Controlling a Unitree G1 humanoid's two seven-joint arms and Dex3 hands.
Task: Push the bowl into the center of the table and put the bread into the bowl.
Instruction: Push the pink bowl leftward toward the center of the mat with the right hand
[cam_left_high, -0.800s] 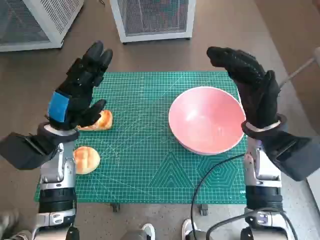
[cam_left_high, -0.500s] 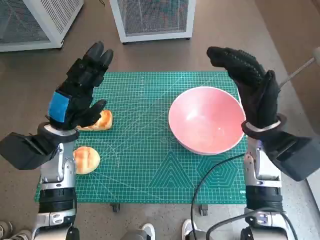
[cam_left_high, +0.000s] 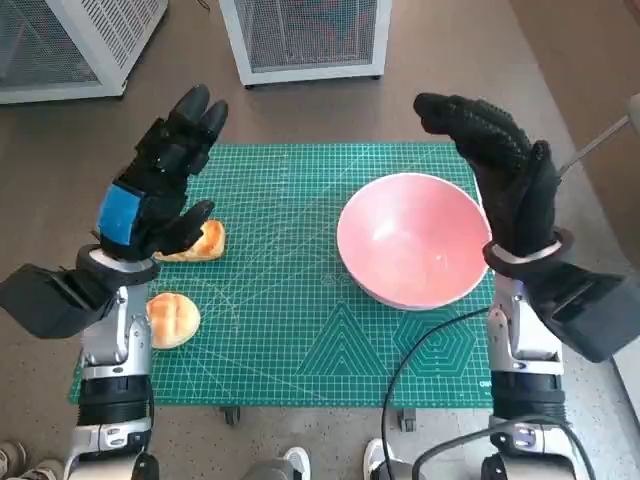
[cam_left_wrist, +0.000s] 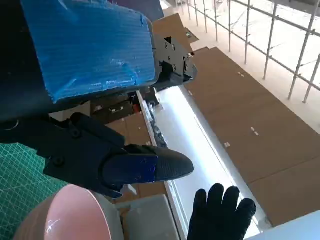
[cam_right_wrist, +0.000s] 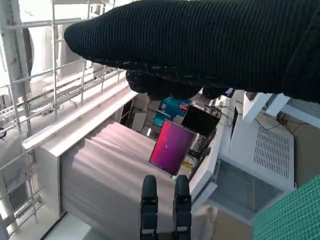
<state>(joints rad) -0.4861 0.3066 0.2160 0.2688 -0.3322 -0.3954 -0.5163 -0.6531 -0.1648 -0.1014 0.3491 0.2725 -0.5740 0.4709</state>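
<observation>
Left hand (cam_left_wrist: 95, 100) raised with blue-taped back filling frame, black fingers (cam_left_wrist: 150, 167) extended, pink bowl (cam_left_wrist: 65, 215) rim beneath, gloved right hand (cam_left_wrist: 220, 215) beyond

Empty pink bowl (cam_left_high: 413, 240) upright right; two bread rolls (cam_left_high: 173, 318) left.
</observation>
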